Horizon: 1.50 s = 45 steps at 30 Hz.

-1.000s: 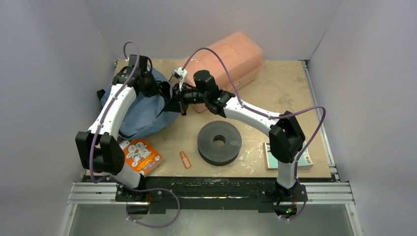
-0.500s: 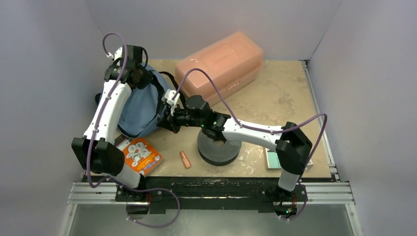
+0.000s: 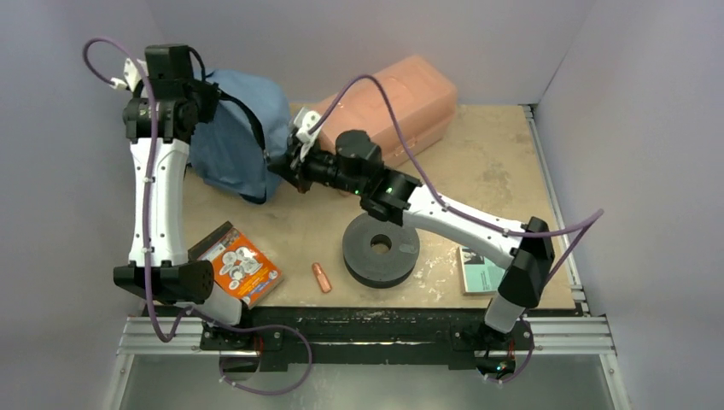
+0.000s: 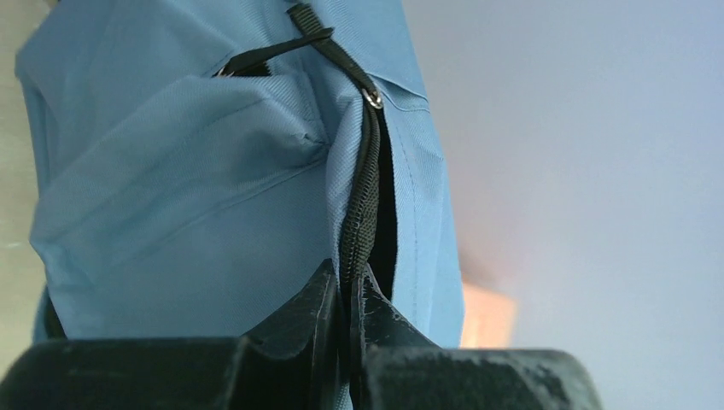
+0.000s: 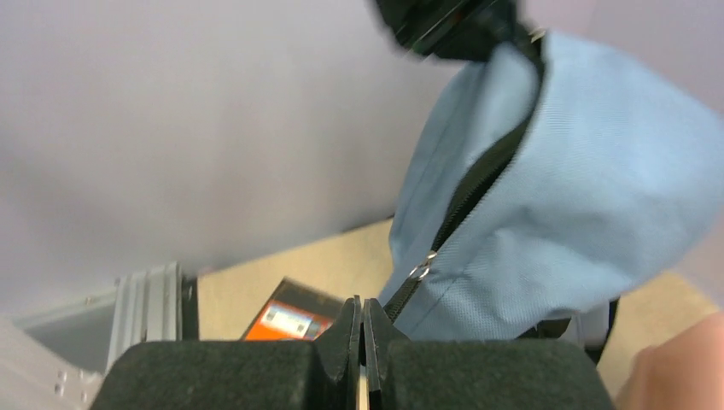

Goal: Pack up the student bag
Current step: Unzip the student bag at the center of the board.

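The slate-blue student bag (image 3: 239, 137) hangs lifted at the back left, its lower end near the table. My left gripper (image 3: 205, 92) holds its top. In the left wrist view that gripper (image 4: 350, 286) is shut on the bag's black zipper edge (image 4: 363, 196), with blue fabric (image 4: 188, 188) on both sides. My right gripper (image 3: 278, 164) is at the bag's right lower side. In the right wrist view it (image 5: 363, 314) is shut on the black zipper pull (image 5: 399, 299) below the metal ring (image 5: 421, 272), and the zipper line runs up the bag (image 5: 589, 188).
A salmon-pink plastic box (image 3: 393, 98) stands at the back, right behind my right wrist. A black disc (image 3: 381, 248) lies mid-table under the right forearm. An orange book (image 3: 242, 266), a small orange piece (image 3: 321, 277) and a teal booklet (image 3: 482, 275) lie near the front edge.
My left arm has risen and swung toward the back left, lifting the bag off the table. My right gripper stayed on the zipper pull, moving first forward-left, then back and up.
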Each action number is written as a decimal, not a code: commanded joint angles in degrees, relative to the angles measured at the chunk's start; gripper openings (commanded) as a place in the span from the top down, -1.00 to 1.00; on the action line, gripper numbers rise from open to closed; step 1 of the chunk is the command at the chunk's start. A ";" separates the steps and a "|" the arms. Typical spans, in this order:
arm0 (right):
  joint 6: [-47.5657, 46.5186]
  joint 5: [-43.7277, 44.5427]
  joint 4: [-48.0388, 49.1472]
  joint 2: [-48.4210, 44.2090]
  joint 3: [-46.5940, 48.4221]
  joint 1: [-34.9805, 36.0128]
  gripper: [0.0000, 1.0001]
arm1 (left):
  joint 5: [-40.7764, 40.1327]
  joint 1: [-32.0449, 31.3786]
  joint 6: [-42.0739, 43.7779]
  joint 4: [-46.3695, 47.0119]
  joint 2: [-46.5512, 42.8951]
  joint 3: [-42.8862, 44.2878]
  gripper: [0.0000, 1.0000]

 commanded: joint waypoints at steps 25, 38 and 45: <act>-12.59 -1.62 -13.40 5.80 32.89 -7.07 1.00 | 25.58 7.33 10.63 16.99 -19.81 -19.30 -0.39; -13.97 -2.50 -13.68 5.70 30.50 -7.07 1.00 | 32.29 -0.74 18.18 18.90 -15.18 -13.48 -0.94; -14.19 -2.52 -14.22 4.65 29.58 -7.03 1.00 | 41.27 -4.34 24.56 19.73 -4.51 -5.11 -0.94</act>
